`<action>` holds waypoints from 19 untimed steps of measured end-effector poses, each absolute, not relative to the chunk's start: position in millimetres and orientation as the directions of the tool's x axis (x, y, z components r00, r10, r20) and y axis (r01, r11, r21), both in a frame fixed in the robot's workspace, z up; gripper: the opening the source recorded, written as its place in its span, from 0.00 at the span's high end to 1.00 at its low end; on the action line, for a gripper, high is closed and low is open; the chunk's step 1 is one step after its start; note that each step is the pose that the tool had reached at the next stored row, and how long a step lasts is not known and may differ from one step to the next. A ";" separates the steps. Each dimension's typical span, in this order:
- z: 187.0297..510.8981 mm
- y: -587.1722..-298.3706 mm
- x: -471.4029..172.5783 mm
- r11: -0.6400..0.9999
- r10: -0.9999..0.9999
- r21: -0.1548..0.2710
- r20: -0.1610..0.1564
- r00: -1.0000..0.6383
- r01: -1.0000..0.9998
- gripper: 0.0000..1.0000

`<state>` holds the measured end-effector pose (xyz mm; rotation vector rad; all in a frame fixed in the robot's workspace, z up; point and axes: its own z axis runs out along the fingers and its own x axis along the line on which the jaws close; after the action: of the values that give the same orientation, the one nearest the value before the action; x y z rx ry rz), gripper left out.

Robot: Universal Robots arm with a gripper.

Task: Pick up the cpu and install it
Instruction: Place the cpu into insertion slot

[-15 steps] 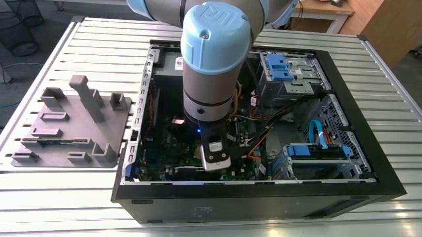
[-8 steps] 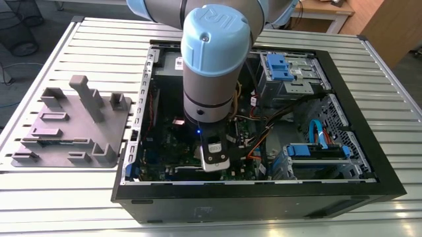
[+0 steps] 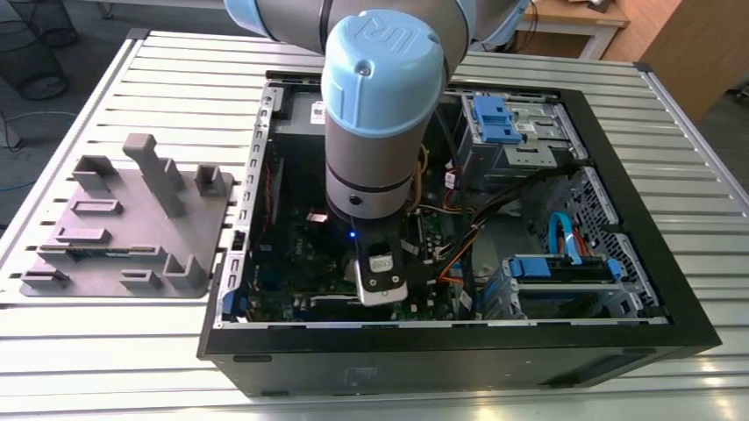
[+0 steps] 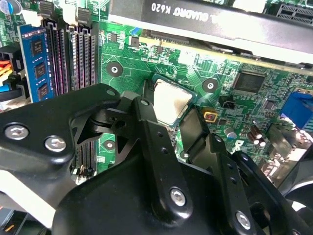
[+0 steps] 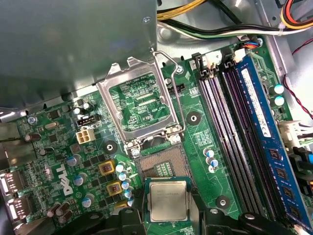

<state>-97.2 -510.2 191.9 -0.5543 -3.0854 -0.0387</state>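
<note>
Near open socket [image 5: 161, 165] | cpu [image 5: 167, 199]: flat square, silvery-grey top, green rim | tool [image 4: 171, 111] clamped on cpu edges

cpu [image 5: 168, 198] in pincer [image 5: 168, 215] near socket [image 5: 161, 165], holder tray [image 3: 205, 230] beside case [image 3: 468, 360] on table [image 3: 105, 355]

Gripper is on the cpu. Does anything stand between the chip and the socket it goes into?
Nothing visible does. In the first wrist view the gripper holds the cpu close by the socket. The socket's load plate is swung open, which leaves the contact bed bare.
</note>
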 end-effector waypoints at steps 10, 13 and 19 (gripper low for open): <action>191.1 -510.3 -97.2 0.937 0.349 0.023 0.011 -0.937 0.349 0.52; 191.1 -510.3 -97.2 0.937 0.349 0.023 0.011 -0.937 0.349 0.52; 191.1 -510.3 -97.2 0.937 0.349 0.022 0.011 -0.937 0.350 0.56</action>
<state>-97.2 -510.3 191.1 -0.5567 -3.0850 -0.0377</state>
